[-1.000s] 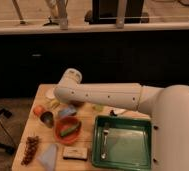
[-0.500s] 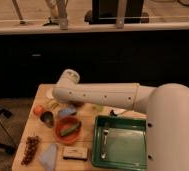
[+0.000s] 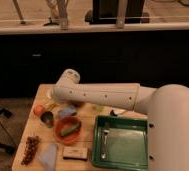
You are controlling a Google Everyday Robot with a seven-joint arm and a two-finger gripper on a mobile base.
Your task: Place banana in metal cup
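The metal cup (image 3: 47, 119) is small, grey and dark inside, and stands upright at the table's left, between the orange-red fruit (image 3: 38, 110) and the orange bowl (image 3: 68, 131). My white arm (image 3: 103, 96) reaches from the right across the table. Its end bends down at the left, and the gripper (image 3: 55, 103) hangs below it, mostly hidden, just above and right of the cup. A pale yellow sliver there looks like the banana (image 3: 49, 105), at the gripper and close above the cup's rim.
The orange bowl holds a green vegetable (image 3: 69, 130). A blue object (image 3: 65, 112) lies behind it. A green tray (image 3: 121, 143) fills the front right. Dark grapes (image 3: 30, 149), a pale blue cloth (image 3: 48, 156) and a packet (image 3: 77, 152) lie along the front edge of the wooden table (image 3: 32, 131).
The arm's end has shifted slightly left and down towards the metal cup. The objects on the table have not moved.
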